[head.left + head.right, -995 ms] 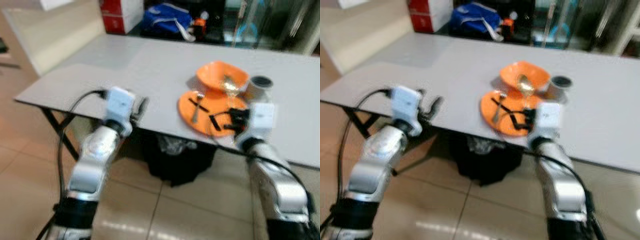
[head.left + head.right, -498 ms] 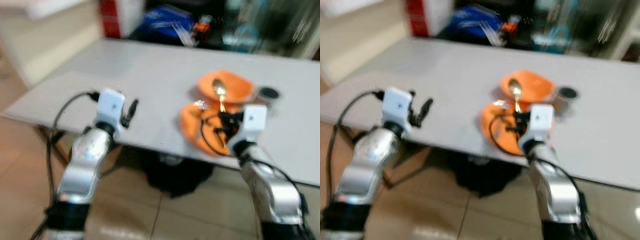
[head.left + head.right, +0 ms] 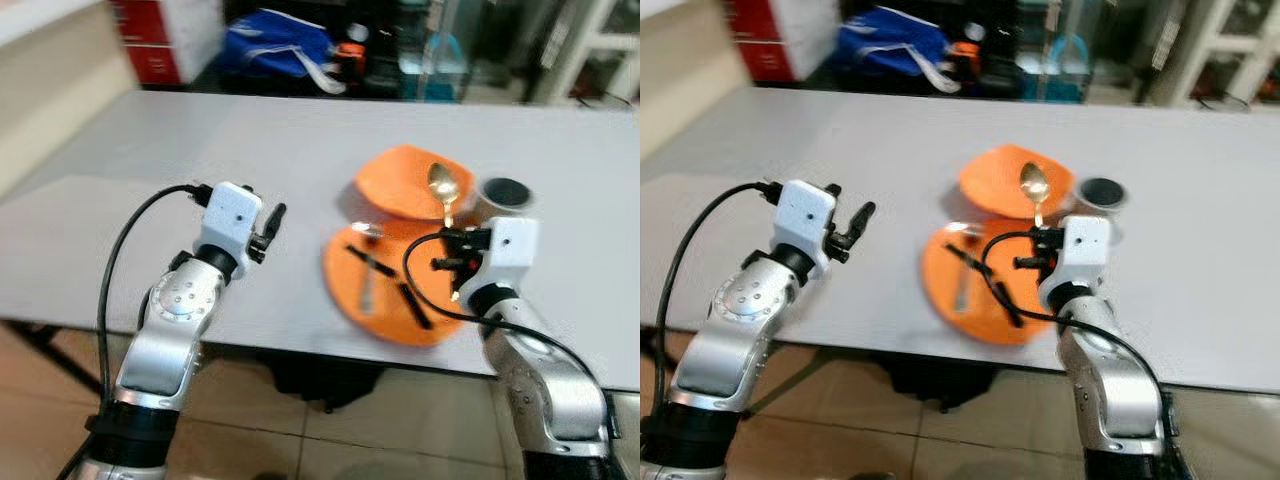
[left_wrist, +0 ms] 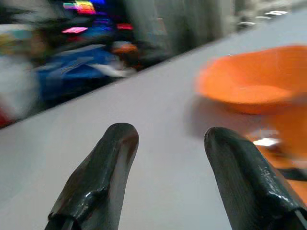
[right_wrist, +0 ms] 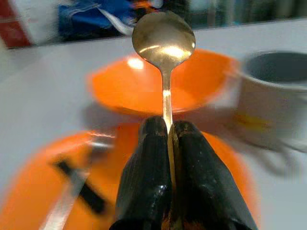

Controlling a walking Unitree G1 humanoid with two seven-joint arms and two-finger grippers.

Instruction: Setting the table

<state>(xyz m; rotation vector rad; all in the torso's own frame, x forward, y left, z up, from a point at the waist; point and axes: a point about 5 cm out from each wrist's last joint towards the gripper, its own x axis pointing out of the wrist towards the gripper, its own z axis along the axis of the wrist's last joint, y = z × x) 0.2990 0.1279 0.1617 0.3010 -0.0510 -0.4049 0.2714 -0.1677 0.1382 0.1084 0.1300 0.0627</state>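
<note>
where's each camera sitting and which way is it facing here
Head eyes: forward and down at the grey table; both silver arms show.
Left wrist: along the open left gripper, above bare tabletop, toward the orange bowl.
Right wrist: along the right gripper, shut on the gold spoon, above the orange plate, mug beyond.
Shared: all show the bowl.

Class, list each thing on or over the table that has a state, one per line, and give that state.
left gripper: open, holding nothing, above the table
right gripper: shut on the spoon
spoon: held by its handle, bowl end up
orange bowl: upright, nothing seen in it
orange plate: flat, cutlery lying on it
cutlery: lying loose on the plate
mug: upright, contents cannot be told
</note>
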